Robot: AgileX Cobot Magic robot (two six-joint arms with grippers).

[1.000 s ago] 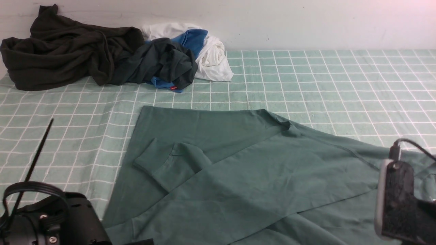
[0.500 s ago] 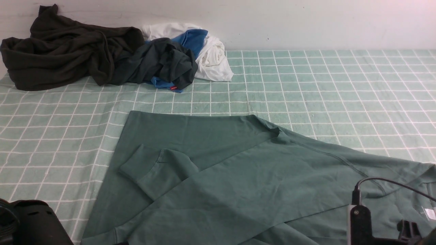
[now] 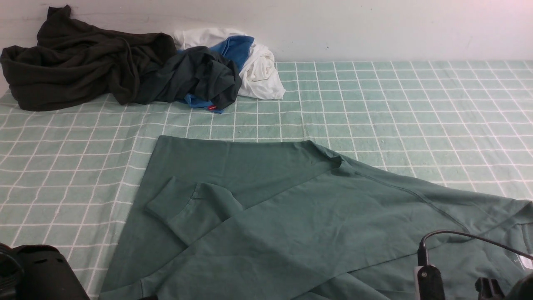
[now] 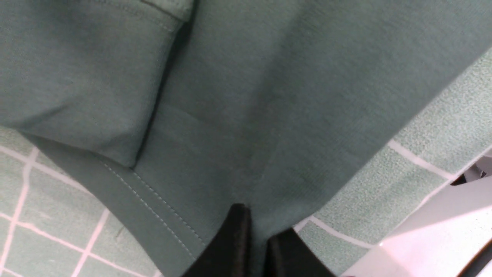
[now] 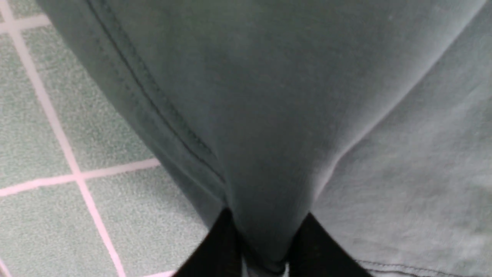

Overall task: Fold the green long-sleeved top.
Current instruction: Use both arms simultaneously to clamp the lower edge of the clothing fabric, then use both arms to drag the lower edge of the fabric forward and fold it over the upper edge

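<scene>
The green long-sleeved top (image 3: pixel 291 216) lay spread over the lower middle and lower right of the front frame on the pale checked cloth (image 3: pixel 416 104). Its far edge ran nearly level at the left, then slanted down to the right, and its near part went off the bottom of the frame. One sleeve (image 3: pixel 195 208) lay across the body with its cuff toward the left of the frame. That read as the sleeve being tucked in so the body could later be doubled over as a tidy rectangle. The left gripper (image 4: pixel 256 240) was closed almost completely, its two black fingers pinching a thin fold of the top beside the stitched hem (image 4: pixel 153 196). The right gripper (image 5: pixel 265 250) was closed less far, with a thicker bunch of the green fabric gathered between its fingers near a seam (image 5: pixel 161 104). Both arms sat low in the front frame, the left arm (image 3: pixel 37 273) at lower left and the right arm (image 3: pixel 429 283) at lower right. The grips therefore seemed to be on the near edge at either side, probably so the cloth could be carried evenly without skewing. The fold across the body looked not yet made. The blackish garment (image 3: pixel 75 62) and the dark grey-green garment with blue and white cloth (image 3: pixel 216 71) were heaped in the upper left against the wall (image 3: pixel 374 29). They were well apart from the top, apparently set aside out of the working area.
</scene>
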